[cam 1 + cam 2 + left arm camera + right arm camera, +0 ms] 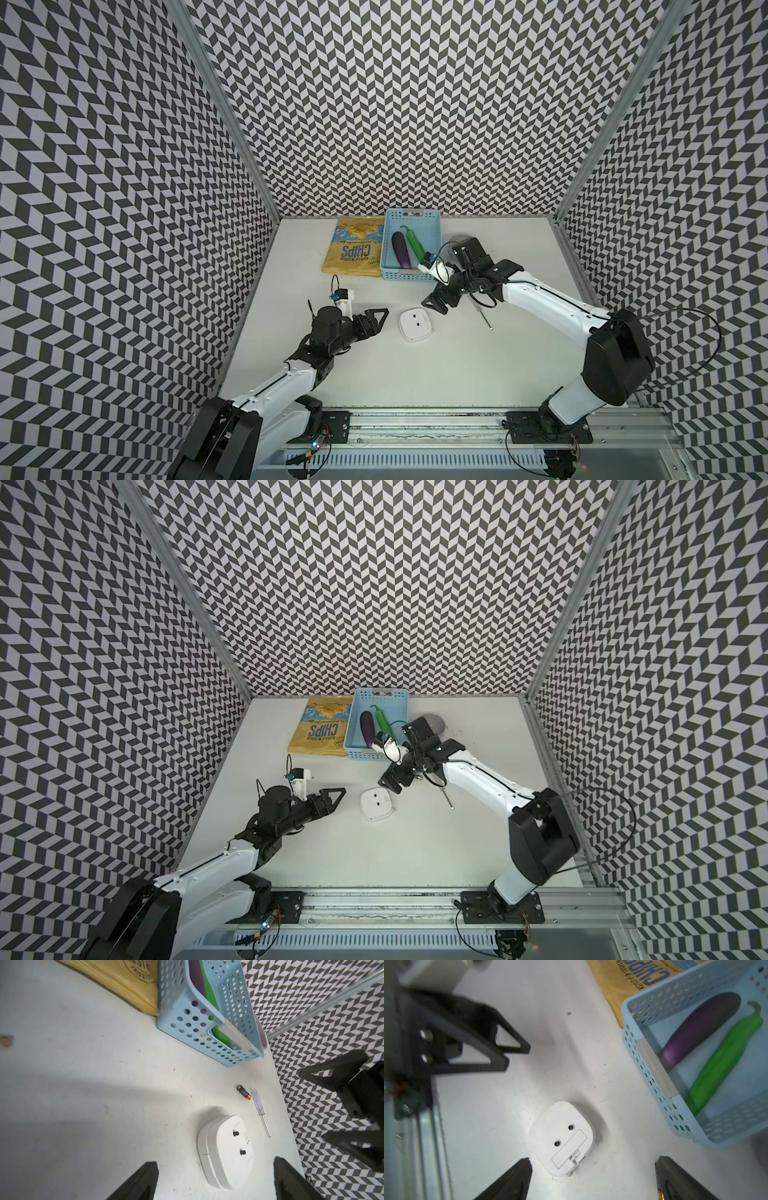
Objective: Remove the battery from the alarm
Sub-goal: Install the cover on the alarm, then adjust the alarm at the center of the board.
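The alarm (pixel 415 325) (pixel 377 805) lies face down mid-table, its white back up with two dark knobs. On that back a rectangular cover (pixel 569 1148) sits over the slot. The battery (pixel 243 1092), black with a gold end, lies loose on the table beyond the alarm (pixel 225 1151), beside a clear-handled screwdriver (pixel 259 1111). The right arm hides the battery in the top left view, and all but its gold end in the top right. My left gripper (pixel 382 320) (pixel 215 1160) hangs open just left of the alarm. My right gripper (pixel 434 302) (pixel 592 1158) is open above its far right corner. Neither holds anything.
A blue basket (pixel 390 272) with a purple eggplant (pixel 401 249) and a green pepper (pixel 414 243) stands at the back. A yellow chips bag (pixel 353 249) lies left of it. A grey bowl (pixel 434 723) sits behind the right arm. The screwdriver (pixel 484 318) lies right of the alarm.
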Available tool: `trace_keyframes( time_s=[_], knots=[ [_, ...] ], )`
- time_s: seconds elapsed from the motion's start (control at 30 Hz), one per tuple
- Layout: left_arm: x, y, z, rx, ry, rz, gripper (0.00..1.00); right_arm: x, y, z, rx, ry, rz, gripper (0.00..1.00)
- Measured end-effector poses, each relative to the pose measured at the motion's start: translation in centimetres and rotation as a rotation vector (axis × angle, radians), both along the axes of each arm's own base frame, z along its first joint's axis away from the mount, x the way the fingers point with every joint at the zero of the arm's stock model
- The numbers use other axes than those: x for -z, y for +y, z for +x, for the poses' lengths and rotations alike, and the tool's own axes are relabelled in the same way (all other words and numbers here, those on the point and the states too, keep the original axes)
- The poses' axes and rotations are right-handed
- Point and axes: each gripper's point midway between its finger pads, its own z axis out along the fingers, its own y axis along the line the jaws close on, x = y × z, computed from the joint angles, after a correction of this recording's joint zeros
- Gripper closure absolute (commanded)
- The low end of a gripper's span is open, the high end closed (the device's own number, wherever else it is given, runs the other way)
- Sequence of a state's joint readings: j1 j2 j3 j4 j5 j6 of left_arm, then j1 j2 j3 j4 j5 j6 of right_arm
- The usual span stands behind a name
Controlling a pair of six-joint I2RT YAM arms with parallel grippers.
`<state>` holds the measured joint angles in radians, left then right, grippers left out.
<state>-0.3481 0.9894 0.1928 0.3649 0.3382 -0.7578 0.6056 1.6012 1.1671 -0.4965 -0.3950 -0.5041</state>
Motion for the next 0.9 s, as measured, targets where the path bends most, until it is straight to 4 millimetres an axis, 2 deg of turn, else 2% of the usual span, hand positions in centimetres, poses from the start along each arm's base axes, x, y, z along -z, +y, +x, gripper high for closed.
trace_keyframes(
  time_s=[0.1, 0.17, 0.3, 0.47, 0.6, 0.9],
  knots=[
    [0.2, 1.4, -0.3, -0.057, -0.009, -0.011, 0.02, 3.7, 0.0, -2.3, -0.199, -0.056, -0.064, 0.0],
    [0.4, 2.2, -0.4, -0.088, -0.011, -0.017, 0.02, 4.7, 0.5, -3.2, -0.304, -0.087, -0.065, 0.0],
    [0.2, 3.1, -0.4, -0.127, -0.02, -0.031, 0.01, 5.0, 2.3, -3.4, -0.464, -0.167, -0.027, 0.0],
    [-0.3, 3.8, -0.3, -0.149, -0.035, -0.038, 0.01, 6.1, 3.9, -2.8, -0.566, -0.198, -0.017, 0.0],
    [-0.1, 4.0, -0.5, -0.154, -0.032, -0.038, 0.01, 7.3, 4.0, -2.9, -0.603, -0.179, -0.032, 0.0],
    [0.2, 4.1, -0.7, -0.146, -0.02, -0.033, 0.01, 8.0, 4.5, -3.1, -0.635, -0.124, -0.034, 0.0]
  ],
)
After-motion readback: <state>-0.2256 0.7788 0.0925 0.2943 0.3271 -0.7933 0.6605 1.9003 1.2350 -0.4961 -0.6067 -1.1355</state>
